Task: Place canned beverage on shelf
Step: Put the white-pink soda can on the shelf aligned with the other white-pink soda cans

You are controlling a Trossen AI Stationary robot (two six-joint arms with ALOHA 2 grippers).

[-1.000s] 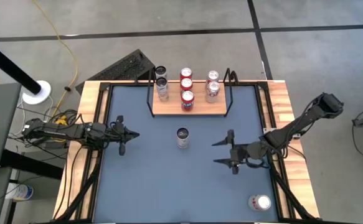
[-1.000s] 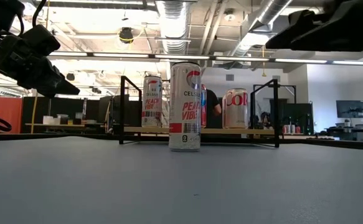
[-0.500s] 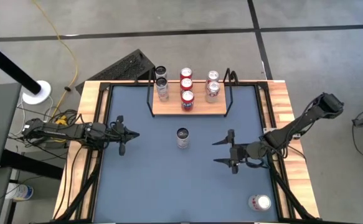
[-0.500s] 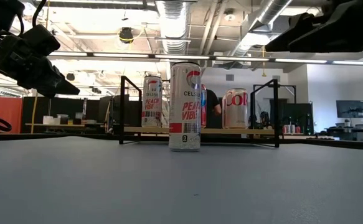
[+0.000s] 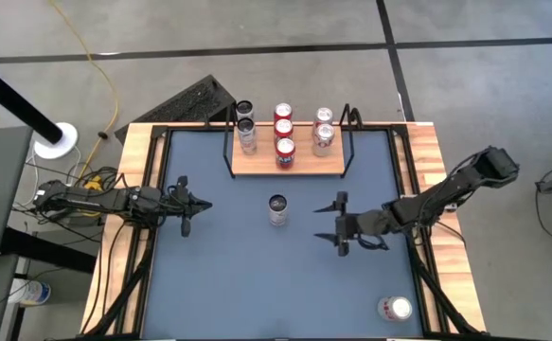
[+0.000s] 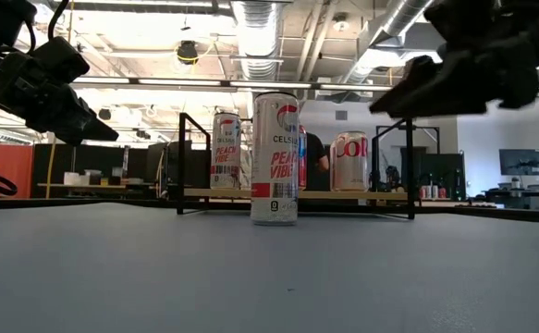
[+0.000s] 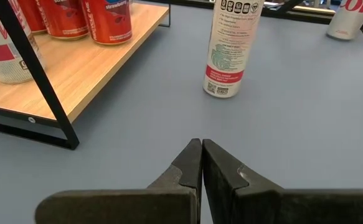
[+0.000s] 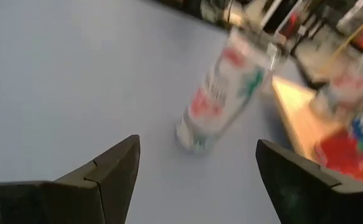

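A tall slim white can (image 5: 277,209) stands upright on its base in the middle of the blue-grey table; the right wrist view shows it (image 8: 221,93) ahead of the fingers. The shelf (image 5: 309,166), a light-wood board on a black wire frame, stands at the table's far side and bears several cans. My right gripper (image 5: 337,224) hangs open above the table to the can's right, its fingers pointing toward the can with a gap between them and it. At the table's left side, my left gripper (image 7: 201,152) is shut and holds nothing.
Another can (image 5: 395,309) stands near the table's near right corner. A wooden rim (image 5: 432,152) with black rails borders the table. Bare table surface lies between the standing can and the shelf and across the near half.
My right gripper has moved toward the table's left, closer to the standing can, and has sunk a little. It stays open. The can and the left arm have kept still.
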